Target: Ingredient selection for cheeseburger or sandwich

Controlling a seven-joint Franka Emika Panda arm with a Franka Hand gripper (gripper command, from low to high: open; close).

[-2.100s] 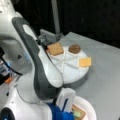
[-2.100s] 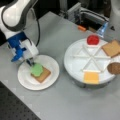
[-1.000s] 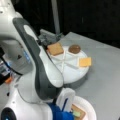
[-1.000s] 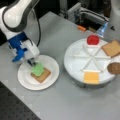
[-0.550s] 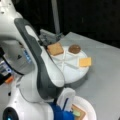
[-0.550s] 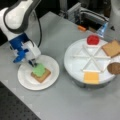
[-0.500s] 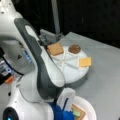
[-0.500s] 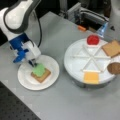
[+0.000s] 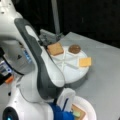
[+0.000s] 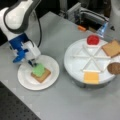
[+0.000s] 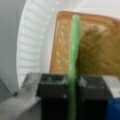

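Largest first, then: the grey table (image 10: 60,100) runs on well past the gripper toward a front view's bottom, bare on that side, with a dark perforated strip (image 10: 15,110) at its lower-left corner. Well apart from the gripper, toward a front view's right, stands one round white divided tray (image 10: 77,53); a band of bare table separates it from the plate. Four pieces lie in its compartments: one red tomato slice (image 10: 93,39), one toast square (image 10: 111,48), one dark brown patty (image 10: 114,68) and one orange cheese square (image 10: 91,77). Three of these, all but the tomato, also show in a front view beyond the arm.

Directly beneath the gripper sits one white plate (image 10: 26,81), its ribbed rim showing on the wrist view's left. On it lies a second toast square (image 11: 62,57), so two toasts in all, its near edge just ahead of the fingers.

The gripper (image 10: 32,62) hangs low over the plate's upper-left part, fingers (image 11: 52,85) pressed together on the single green lettuce piece (image 11: 73,55). In the wrist view the lettuce stands edge-on between the pads and reaches forward across the toast. In a front view it sits on the toast's upper corner, with the toast's other corners uncovered.
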